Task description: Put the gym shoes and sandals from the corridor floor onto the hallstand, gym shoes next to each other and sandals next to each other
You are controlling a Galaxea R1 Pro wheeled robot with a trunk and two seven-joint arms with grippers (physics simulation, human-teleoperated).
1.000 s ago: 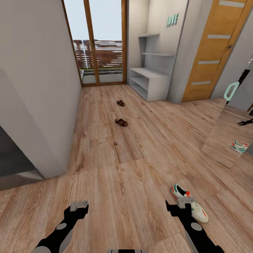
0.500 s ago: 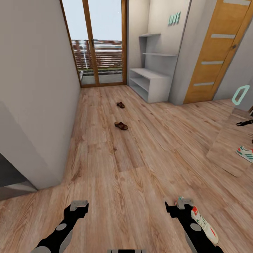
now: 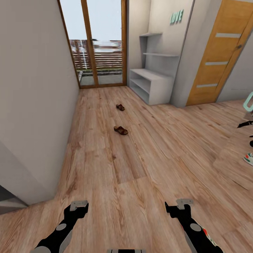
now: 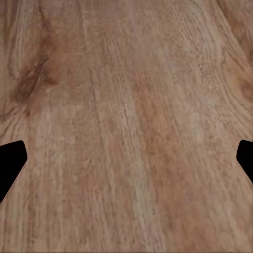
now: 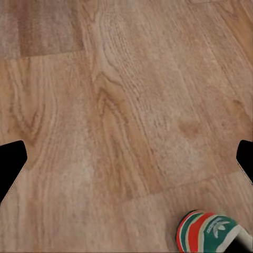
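Observation:
Two dark-brown sandals lie apart on the corridor floor (image 3: 140,154), one sandal (image 3: 121,130) nearer and the other sandal (image 3: 120,107) farther, toward the hallstand (image 3: 149,86) at the back right. One gym shoe (image 3: 210,239) peeks out beside my right forearm at the lower right, and its green-striped, red-orange heel (image 5: 211,234) lies on the planks below the right gripper. My left gripper (image 3: 79,205) (image 4: 126,158) and right gripper (image 3: 182,204) (image 5: 126,158) hang open above bare floor, holding nothing.
A grey wall (image 3: 35,105) runs along the left. Glass balcony doors (image 3: 100,45) close the far end, and an orange wooden door (image 3: 219,59) stands at the right. A mirror panel (image 3: 235,165) at the right edge reflects a white sneaker (image 3: 248,159).
The whole view has shifted as the robot moved on. The gym shoe has slid down toward the frame's lower right corner, behind my right arm. Both arms keep their pose.

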